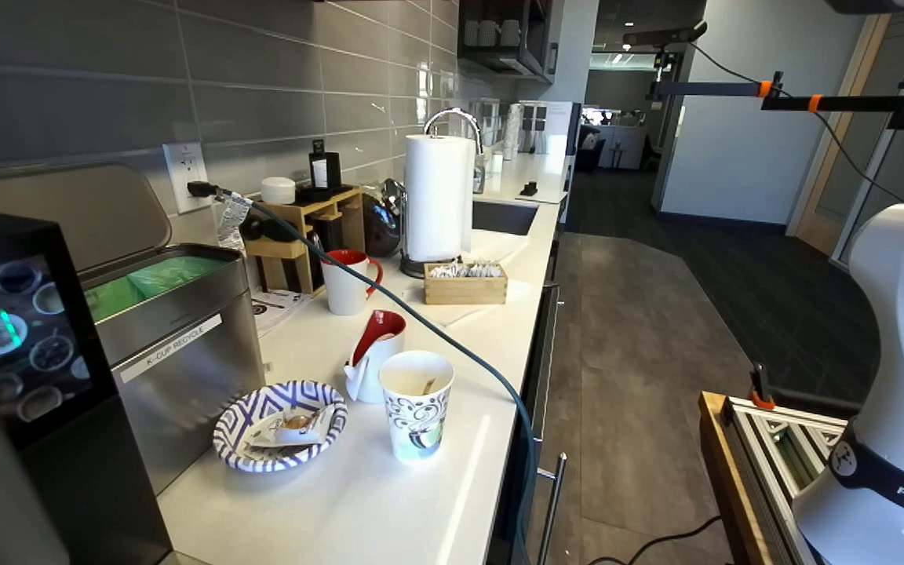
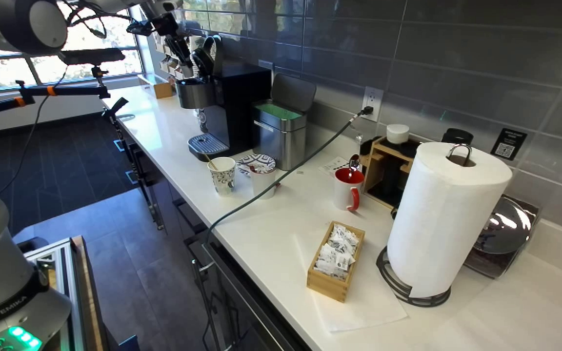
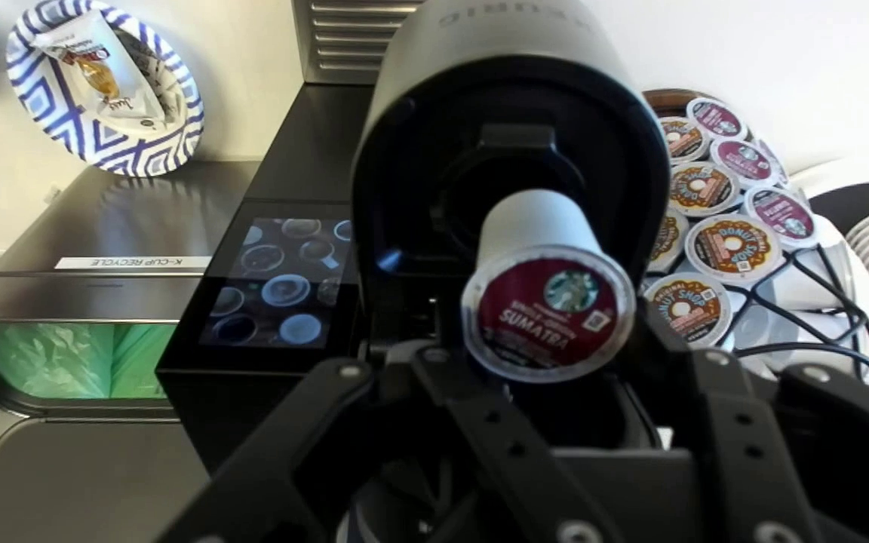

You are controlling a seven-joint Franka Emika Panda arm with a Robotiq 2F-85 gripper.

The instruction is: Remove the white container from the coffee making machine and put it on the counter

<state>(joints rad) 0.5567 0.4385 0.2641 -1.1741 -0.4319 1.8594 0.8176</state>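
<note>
The white container is a small white coffee pod (image 3: 548, 302) with a dark red "Sumatra" lid, tilted toward the camera in the wrist view. It sits between the fingers of my gripper (image 3: 548, 354), which look shut on it; the fingertips are partly hidden. In an exterior view the gripper (image 2: 186, 61) is above the coffee machine (image 2: 242, 97), with a pale bit of pod (image 2: 187, 72) at its tips. The machine's brew head (image 3: 506, 136) is open, its dark pod opening just beyond the pod. The off-white counter (image 2: 271, 234) also shows in an exterior view (image 1: 389, 502).
Beside the machine stand an open steel K-cup bin (image 2: 286, 136), a patterned bowl (image 1: 279, 428) and a patterned paper cup (image 1: 417, 404). A basket of pods (image 3: 736, 241) is on the machine's other side. A cable (image 2: 271, 185) crosses the counter near a red-lined mug (image 2: 347, 190).
</note>
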